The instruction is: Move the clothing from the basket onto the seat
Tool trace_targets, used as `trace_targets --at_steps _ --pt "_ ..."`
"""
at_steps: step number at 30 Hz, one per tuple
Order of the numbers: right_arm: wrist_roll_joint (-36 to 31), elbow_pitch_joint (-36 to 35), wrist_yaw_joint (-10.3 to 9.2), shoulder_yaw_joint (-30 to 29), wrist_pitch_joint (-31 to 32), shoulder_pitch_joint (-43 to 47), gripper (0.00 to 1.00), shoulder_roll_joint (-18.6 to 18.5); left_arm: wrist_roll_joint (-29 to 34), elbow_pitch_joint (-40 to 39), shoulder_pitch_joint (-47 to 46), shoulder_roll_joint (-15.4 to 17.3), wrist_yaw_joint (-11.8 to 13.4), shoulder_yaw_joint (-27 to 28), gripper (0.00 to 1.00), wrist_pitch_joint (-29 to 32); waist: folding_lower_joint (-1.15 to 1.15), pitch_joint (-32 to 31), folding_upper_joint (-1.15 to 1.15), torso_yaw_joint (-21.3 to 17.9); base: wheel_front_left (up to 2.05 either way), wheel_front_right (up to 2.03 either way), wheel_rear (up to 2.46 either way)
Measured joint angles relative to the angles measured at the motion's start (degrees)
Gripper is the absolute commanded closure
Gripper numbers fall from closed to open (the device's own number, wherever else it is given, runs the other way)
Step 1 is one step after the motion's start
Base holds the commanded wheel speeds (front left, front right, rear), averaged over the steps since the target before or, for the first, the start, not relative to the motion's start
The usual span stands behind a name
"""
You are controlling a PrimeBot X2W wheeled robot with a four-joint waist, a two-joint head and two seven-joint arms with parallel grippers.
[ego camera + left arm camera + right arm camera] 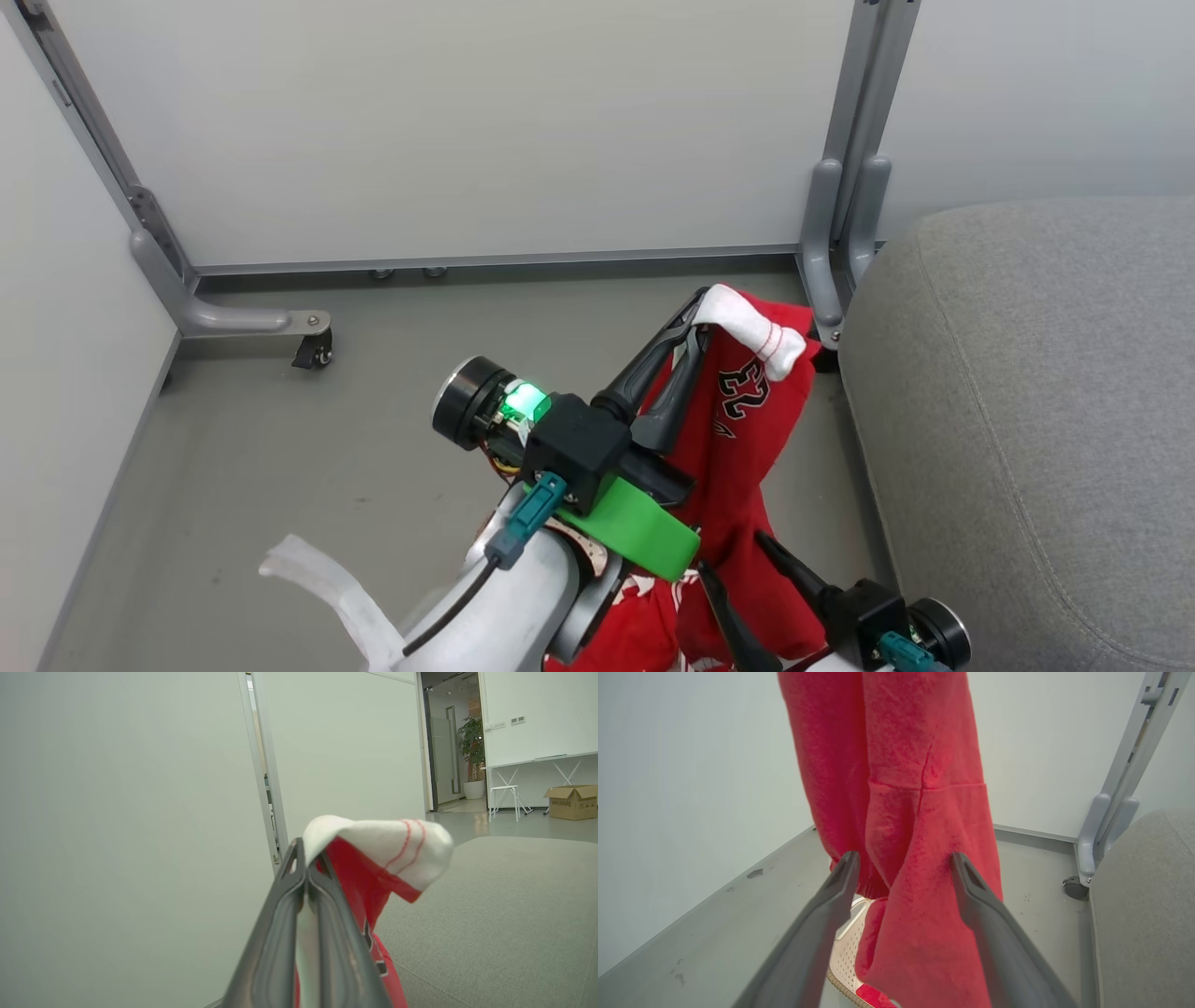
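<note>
**Left pincer [700,322] clamped on the clothing [738,439], held up beside the seat [1046,420]**

Head view: the left pincer grips the white-trimmed edge of the clothing, a red garment printed with 23. The cloth hangs down from the pincer's tips. The grey seat lies just to the right of this pincer, apart from the held edge. Lower and nearer the camera, the right pincer [733,553] has its fingers spread and sits in front of the garment's lower folds. The grey floor [280,467] stretches away to the left of both.

Left wrist view: the two fingers [275,933] of the left pincer [306,858] are pressed together on the cloth. The white trim [387,844] flops over the tips to the right, and red fabric [364,882] drops along the fingers' right side. The seat [490,914] spreads out to the right, beyond the tips.

Right wrist view: the right pincer [906,858] has its jaws apart. The clothing [901,742] hangs from above, straight ahead of the gap, and I cannot tell whether it touches the fingers. Below the tips the basket [847,952] stands on the floor, cream and perforated with a brown rim, with red cloth at its edge. The seat [1143,905] is to the right of the pincer.
</note>
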Motion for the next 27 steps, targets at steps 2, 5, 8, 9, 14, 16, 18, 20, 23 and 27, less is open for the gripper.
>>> trace_targets --at_steps 2,5,8,9,14,16,18,20,23,27 --pt "0.33 0.82 0.01 -0.36 -0.01 -0.83 0.00 0.13 -0.37 0.05 -0.01 0.00 0.07 -0.36 1.00 -0.02 0.00 -0.04 0.00 -0.12 0.00 0.00 0.00" --pt "0.59 2.91 0.01 0.05 0.00 -1.33 0.00 0.09 -0.88 0.09 -0.05 0.00 0.25 -1.30 1.00 -0.26 0.00 -0.09 0.00 -0.17 0.00 0.00 0.00" --pt "-0.09 4.05 0.01 0.13 -0.01 -1.90 0.63 0.15 -0.98 0.33 -0.35 0.00 0.33 -1.81 1.00 -0.27 0.00 -0.06 0.00 -0.15 0.00 0.00 0.00" --pt "-0.44 4.37 0.01 0.01 0.00 -1.91 1.00 0.15 -0.98 0.44 -0.41 0.00 0.48 -1.86 1.00 -0.27 0.00 -0.02 0.00 -0.15 0.00 0.00 0.00" --pt "-1.33 5.87 0.01 0.18 0.00 -1.82 1.00 0.11 -1.66 1.34 -0.59 0.04 0.74 -1.67 1.00 -0.24 0.00 0.10 0.00 -0.18 0.00 0.00 0.00" --pt "-1.40 5.95 0.01 0.37 0.00 -1.74 1.00 0.14 -1.69 1.64 -0.59 0.27 0.74 -1.62 1.00 -0.16 0.00 0.14 0.00 -0.24 0.00 0.00 0.00" --pt "-1.40 6.02 0.01 0.36 0.00 -1.63 1.00 0.13 -1.74 1.90 -0.62 0.51 0.74 -1.52 1.00 -0.13 0.00 0.17 0.00 -0.32 0.00 0.00 0.00" --pt "-1.40 6.09 0.01 0.24 0.00 -1.53 1.00 0.13 -1.74 2.10 -0.66 0.74 0.77 -1.52 1.00 0.09 0.00 0.20 0.00 -0.41 0.00 0.00 0.00" --pt "-1.37 5.92 0.01 -0.01 0.00 -1.49 1.00 0.12 -1.85 2.37 -0.81 1.13 0.81 -1.54 0.97 0.64 0.00 0.34 0.00 -0.63 0.00 0.00 0.00" --pt "-1.36 5.52 0.01 -0.15 0.00 -1.31 1.00 0.12 -2.35 2.53 -0.81 1.34 1.05 -1.53 0.52 1.15 0.00 0.67 0.00 -0.98 0.00 0.00 0.00"
